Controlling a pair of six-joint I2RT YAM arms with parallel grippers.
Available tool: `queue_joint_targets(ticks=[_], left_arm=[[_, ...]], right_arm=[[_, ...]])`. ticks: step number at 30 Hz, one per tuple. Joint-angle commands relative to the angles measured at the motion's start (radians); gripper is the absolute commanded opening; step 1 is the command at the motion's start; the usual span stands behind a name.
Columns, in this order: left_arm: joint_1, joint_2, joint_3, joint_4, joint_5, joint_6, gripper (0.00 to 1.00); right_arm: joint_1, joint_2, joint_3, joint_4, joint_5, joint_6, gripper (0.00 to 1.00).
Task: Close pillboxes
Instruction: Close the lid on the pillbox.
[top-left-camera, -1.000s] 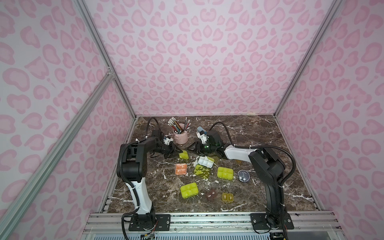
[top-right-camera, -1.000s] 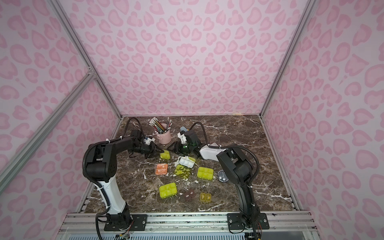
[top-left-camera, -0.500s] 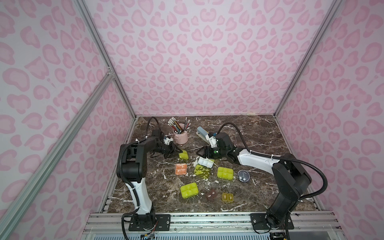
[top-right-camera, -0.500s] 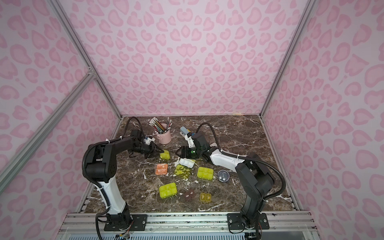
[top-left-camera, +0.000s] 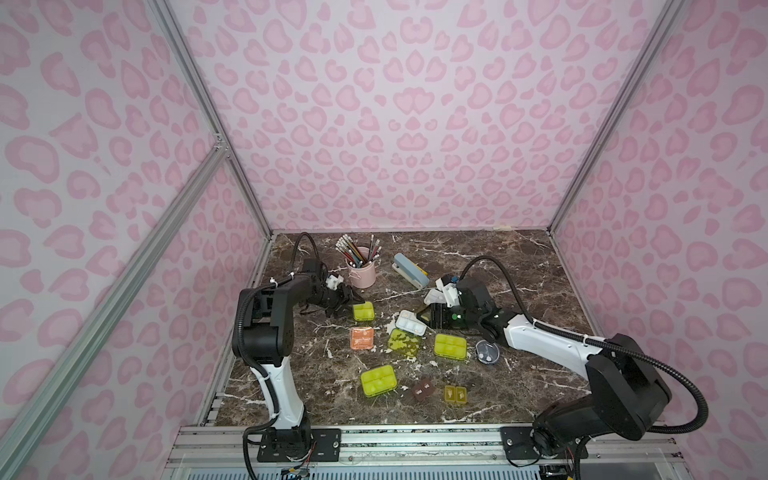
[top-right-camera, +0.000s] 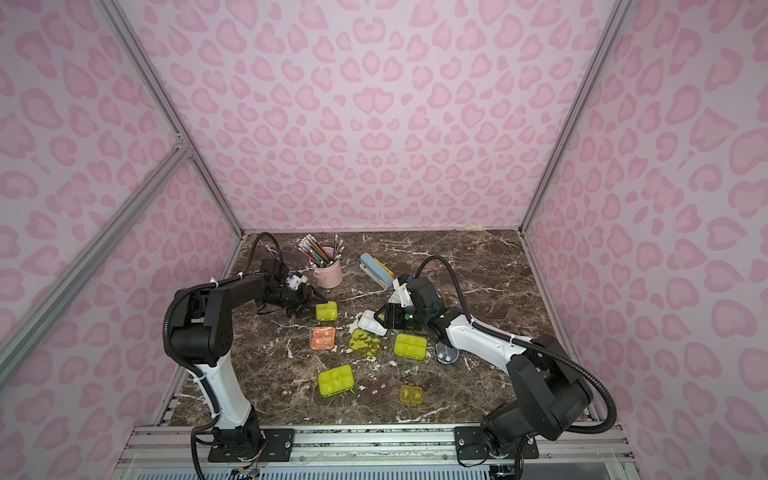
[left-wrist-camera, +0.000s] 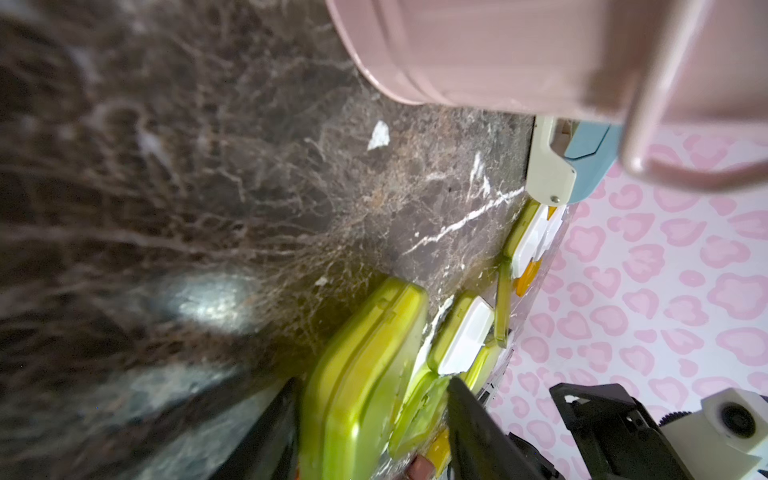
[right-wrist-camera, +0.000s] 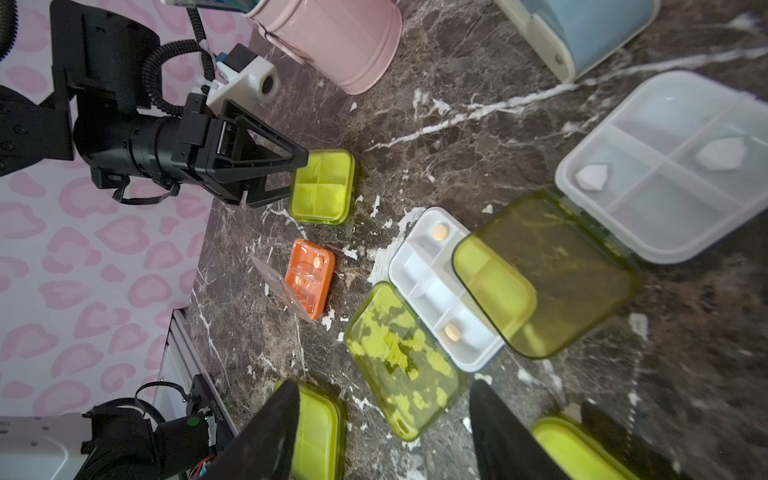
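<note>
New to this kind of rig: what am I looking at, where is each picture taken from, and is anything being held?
The left arm and right arm are black-and-white robot arms bolted at the near edge of a brown marble table. Both top views look down from overhead; the other two pictures come from a camera on each wrist. Plastic pillboxes lie scattered: some closed, like the large lime pillbox; open are an orange pillbox, a white tray with lime lid and a bigger white four-part tray. Behind stand a pink pencil cup and a blue-grey stapler. The left gripper is open, tips at a small square lime pillbox; the right gripper is open near the open trays. Neither seems to hold anything.
</note>
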Motion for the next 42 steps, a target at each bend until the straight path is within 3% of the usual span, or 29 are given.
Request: queue_joint_targets(ticks=[1,7,20,24,32,42], left_arm=[[0.004,-0.022,-0.003,-0.015,-0.02,0.016,0.64],[0.018,-0.053,-0.013,-0.011,-0.033,0.009,0.79],[0.032,-0.224,-0.031,-0.106,-0.057,-0.016,0.85],[0.031,-0.304,-0.042,-0.136,-0.051,-0.028,0.97],[0.032,-0.505,-0.11,-0.195,-0.042,-0.022,0.99],[0.032,-0.703,-0.223,-0.218,0.021,0.079,0.98]], right_arm=[[-0.004,-0.025,-0.019,-0.015,0.013,-0.023,0.67],[-0.017,-0.085,-0.046,-0.045,0.014,-0.045,0.68],[-0.041,-0.137,-0.071,-0.056,-0.008,-0.091,0.76],[-0.044,-0.143,-0.069,-0.045,-0.013,-0.099,0.76],[-0.044,-0.162,-0.079,-0.019,-0.042,-0.105,0.77],[-0.008,-0.118,-0.083,0.03,-0.106,-0.08,0.78]])
